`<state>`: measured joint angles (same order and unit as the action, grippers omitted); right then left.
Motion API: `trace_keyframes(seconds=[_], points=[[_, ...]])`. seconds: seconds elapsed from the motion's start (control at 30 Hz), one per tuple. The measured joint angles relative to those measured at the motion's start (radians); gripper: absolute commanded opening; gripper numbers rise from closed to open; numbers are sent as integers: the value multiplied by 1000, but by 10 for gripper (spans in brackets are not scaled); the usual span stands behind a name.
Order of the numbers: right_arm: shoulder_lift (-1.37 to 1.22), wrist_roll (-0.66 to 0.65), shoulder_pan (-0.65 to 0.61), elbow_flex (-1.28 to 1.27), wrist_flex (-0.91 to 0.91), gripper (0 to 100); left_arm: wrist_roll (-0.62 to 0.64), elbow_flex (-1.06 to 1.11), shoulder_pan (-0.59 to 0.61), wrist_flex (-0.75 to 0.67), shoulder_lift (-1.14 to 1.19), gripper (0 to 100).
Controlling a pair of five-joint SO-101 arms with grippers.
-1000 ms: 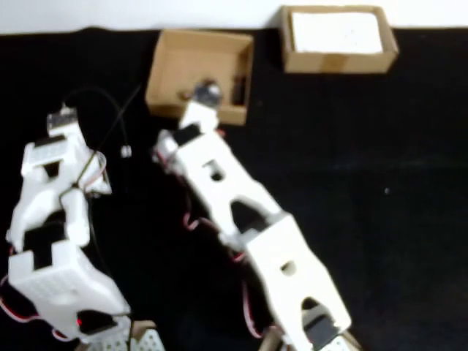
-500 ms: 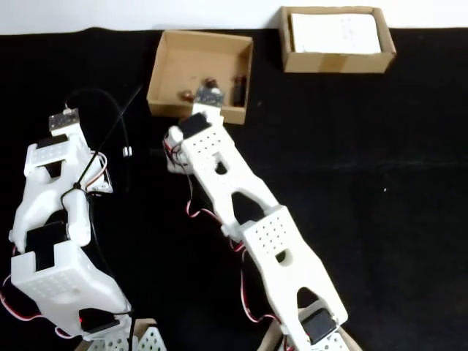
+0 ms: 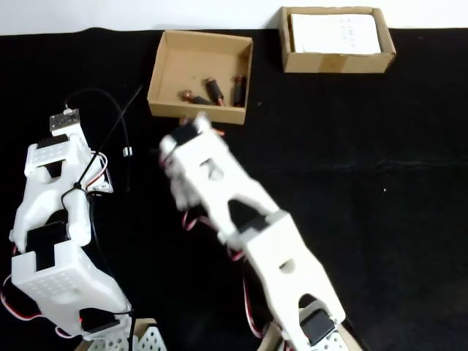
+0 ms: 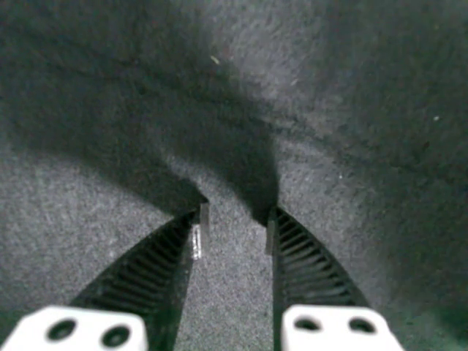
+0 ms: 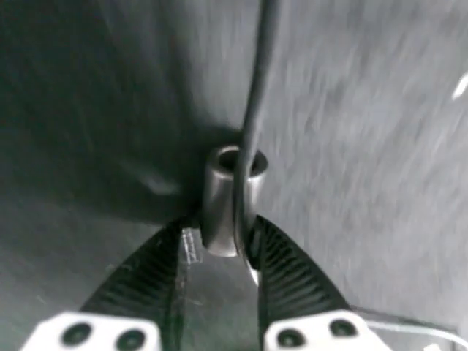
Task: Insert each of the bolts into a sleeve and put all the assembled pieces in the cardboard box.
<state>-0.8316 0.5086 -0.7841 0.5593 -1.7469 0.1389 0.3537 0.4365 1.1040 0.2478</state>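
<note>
Since the earlier frames the right arm [image 3: 219,175] has drawn back toward its base. Its gripper end, previously over the near wall of the cardboard box [image 3: 197,112], now sits just in front of that wall, and the box floor is uncovered. The left arm [image 3: 51,190] has not shifted.

Left gripper [image 4: 235,219]: fingers parted by a moderate gap, nothing between them, low over the black cloth of the counter [image 3: 365,183].

Right gripper [image 5: 221,228]: fingertips closed against both sides of a grey sleeve [image 5: 223,191]. The sleeve stands upright between them with its open bore facing up. A thin dark cable [image 5: 252,88] crosses in front of the sleeve.

Cardboard box: three dark pieces lie on its floor toward the near wall: one at left [image 3: 189,96], one in the middle [image 3: 213,89] and one against the right wall [image 3: 238,89]. They are apart from one another.

Farther right, well apart, a second box [image 3: 336,62] holds a white sheet [image 3: 336,33].
</note>
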Motion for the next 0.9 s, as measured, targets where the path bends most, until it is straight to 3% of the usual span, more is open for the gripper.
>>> trace_keyframes(seconds=[0.07,0.13,0.5,0.63,0.9], points=[[20,0,0,-60,0,296,0,0,0,0,0,143],[28,-5,0,-81,0,346,0,0,0,0,0,143],[37,-43,0,-106,26,259,0,0,0,0,0,143],[37,-110,0,-112,97,216,0,0,0,0,0,143],[37,-126,0,-115,186,176,0,0,0,0,0,143]])
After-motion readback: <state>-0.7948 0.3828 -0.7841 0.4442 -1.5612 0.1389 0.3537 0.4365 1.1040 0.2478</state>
